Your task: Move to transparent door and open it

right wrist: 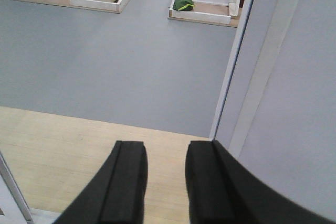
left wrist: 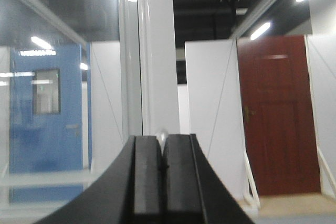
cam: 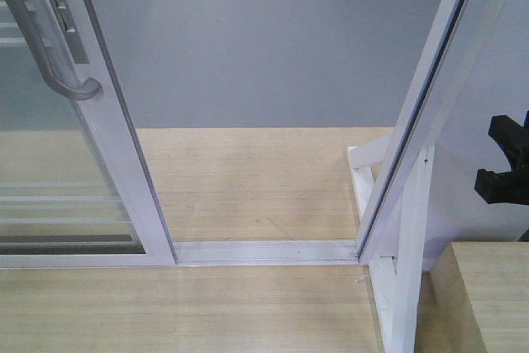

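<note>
Transparent door at left, slid aside, doorway gap beside it. Likely heavy, rigid, fragile glass running on floor track; best hold is grey handle. Left gripper fingers closed, empty. Right gripper fingers spread, empty. No containers nearby.

Left claw is pinched nearly closed, while right claw hangs with fingers parted.
</note>
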### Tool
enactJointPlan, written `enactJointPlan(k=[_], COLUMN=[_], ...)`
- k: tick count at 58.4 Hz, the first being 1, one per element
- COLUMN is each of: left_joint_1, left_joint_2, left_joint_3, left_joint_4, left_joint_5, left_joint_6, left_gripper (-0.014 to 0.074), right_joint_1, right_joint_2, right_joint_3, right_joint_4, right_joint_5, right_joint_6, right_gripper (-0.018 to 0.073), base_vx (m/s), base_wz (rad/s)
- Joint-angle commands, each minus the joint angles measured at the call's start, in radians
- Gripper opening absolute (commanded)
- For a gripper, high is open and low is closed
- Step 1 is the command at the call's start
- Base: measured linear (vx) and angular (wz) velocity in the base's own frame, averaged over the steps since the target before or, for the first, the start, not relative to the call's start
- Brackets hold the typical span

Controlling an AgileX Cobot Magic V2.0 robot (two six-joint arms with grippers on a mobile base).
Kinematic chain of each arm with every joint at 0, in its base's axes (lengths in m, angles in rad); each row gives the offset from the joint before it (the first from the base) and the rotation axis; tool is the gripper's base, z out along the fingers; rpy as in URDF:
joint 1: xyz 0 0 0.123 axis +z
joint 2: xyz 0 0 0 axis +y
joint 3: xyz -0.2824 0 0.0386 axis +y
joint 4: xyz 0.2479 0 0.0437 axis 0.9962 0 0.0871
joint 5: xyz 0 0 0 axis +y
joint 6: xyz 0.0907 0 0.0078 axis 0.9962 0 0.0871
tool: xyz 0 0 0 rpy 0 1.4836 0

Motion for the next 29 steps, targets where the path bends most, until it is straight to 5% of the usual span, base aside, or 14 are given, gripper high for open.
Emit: enactJointPlan(k=[1, 21, 29], left_joint_1=[-0.006, -0.004, -0.004], left_joint_2=[0.002, -0.008, -0.008], left_joint_3=[0.046, 0.335, 0.334], left_joint_4=[-0.001, -0.001, -0.008], left_joint_5=[-0.071, -0.154, -0.062], left_joint_6=[-0.016, -0.015, -0.015], left_gripper=[-0.0006, -0.0006, -0.0006], right_joint_1=[-0.003, -0.003, -0.003], right_joint_2=[-0.003, -0.003, -0.003], right_joint_3=[-0.028, -0.028, -0.028], right_joint_4=[-0.027, -0.027, -0.027], right_joint_5=[-0.057, -0.058, -0.058], right_joint_6=[-0.009, -0.009, -0.009], right_gripper=[0.0281, 0.0281, 0.0281], base_vx=[0.0, 0.0, 0.0], base_wz=[0.0, 0.0, 0.0])
